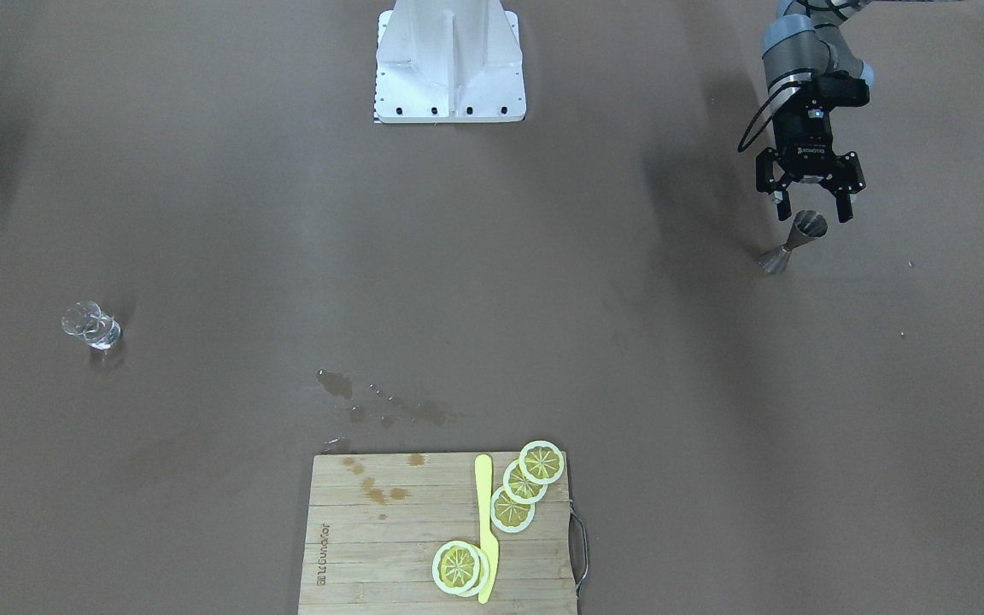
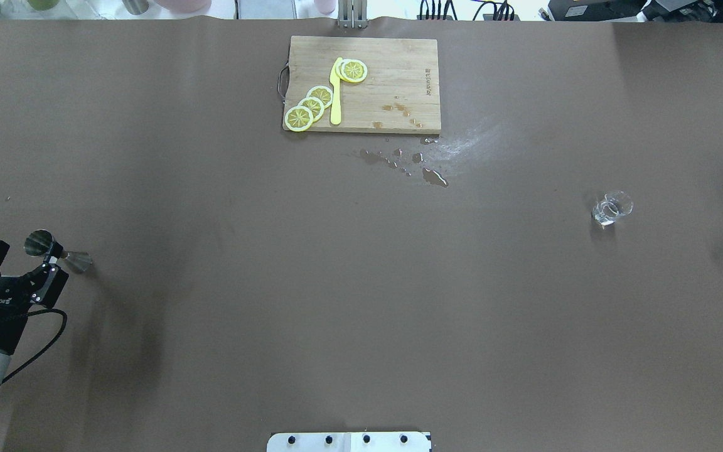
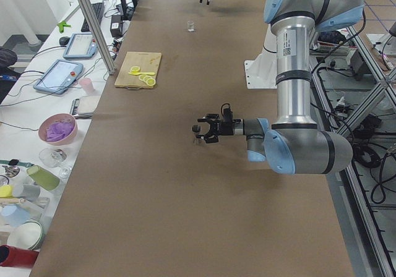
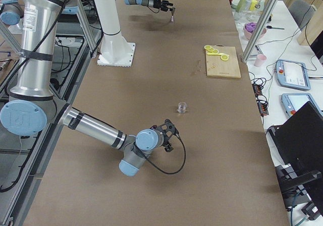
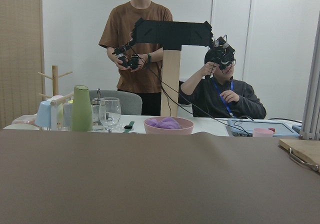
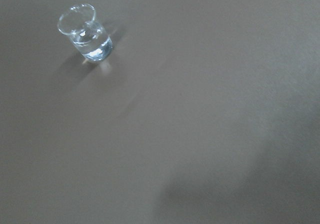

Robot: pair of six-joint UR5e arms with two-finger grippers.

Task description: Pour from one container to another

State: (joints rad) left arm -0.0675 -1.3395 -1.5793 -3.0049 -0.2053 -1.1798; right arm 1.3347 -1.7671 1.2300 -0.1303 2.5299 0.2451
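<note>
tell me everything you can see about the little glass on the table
The small glass is clear, and its rim looks pinched into a pouring lip. It holds some clear liquid in its lower part. It stands upright and alone on the brown table, on the robot's right side; nothing touches it.

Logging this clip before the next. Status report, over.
Left gripper open at the jigger, not gripping. Right gripper short of the glass, open. Jigger and glass upright, far apart. Path between clear; spill by the board.
</note>
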